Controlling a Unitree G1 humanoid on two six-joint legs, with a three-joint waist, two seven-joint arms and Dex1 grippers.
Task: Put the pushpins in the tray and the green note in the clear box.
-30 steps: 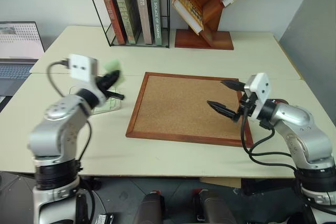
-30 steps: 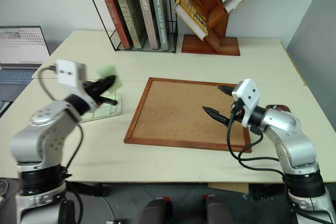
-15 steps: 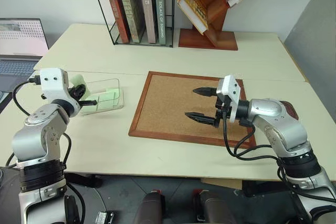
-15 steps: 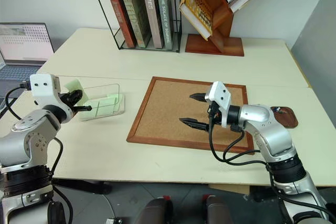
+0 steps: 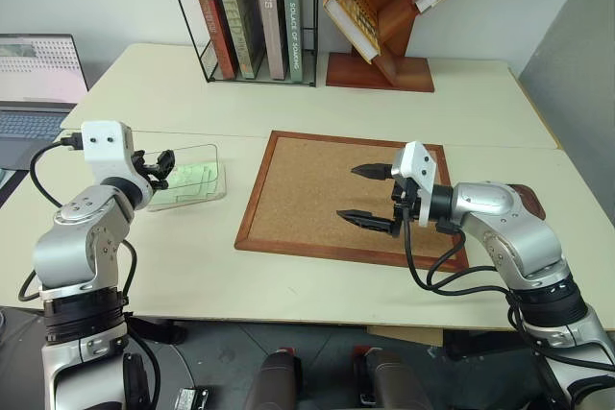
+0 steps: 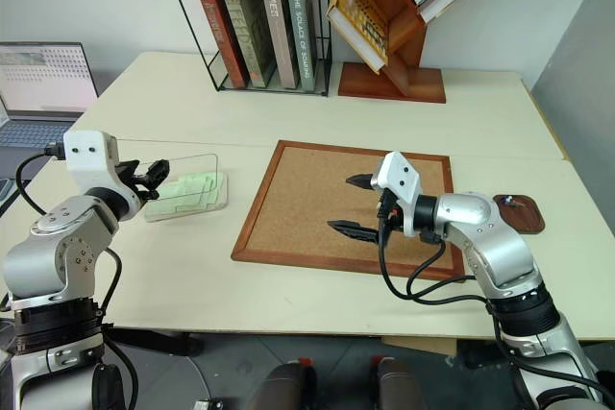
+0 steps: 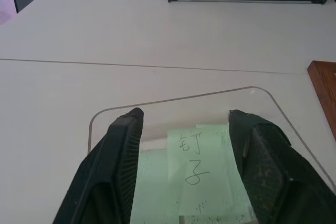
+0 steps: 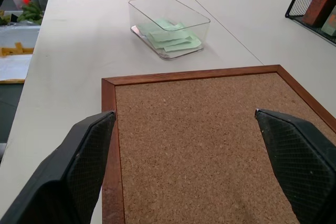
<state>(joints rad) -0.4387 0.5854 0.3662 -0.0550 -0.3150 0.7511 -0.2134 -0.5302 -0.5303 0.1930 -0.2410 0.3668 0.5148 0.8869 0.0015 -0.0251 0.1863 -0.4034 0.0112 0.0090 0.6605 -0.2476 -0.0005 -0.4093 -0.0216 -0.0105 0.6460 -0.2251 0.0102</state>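
One green note (image 7: 202, 174) lies flat, lengthwise along the clear box (image 7: 262, 98).

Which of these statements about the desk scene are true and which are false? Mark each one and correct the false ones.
1. Green notes lie inside the clear box. True.
2. The right hand is clamped on a pushpin. False: its fingers stand wide apart over the cork board, holding nothing.
3. The left hand is at the clear box with its fingers apart. True.
4. The tray sits on the cork board. False: it rests on the table, beside the board's right edge.
5. A laptop stands at the table's far left. True.
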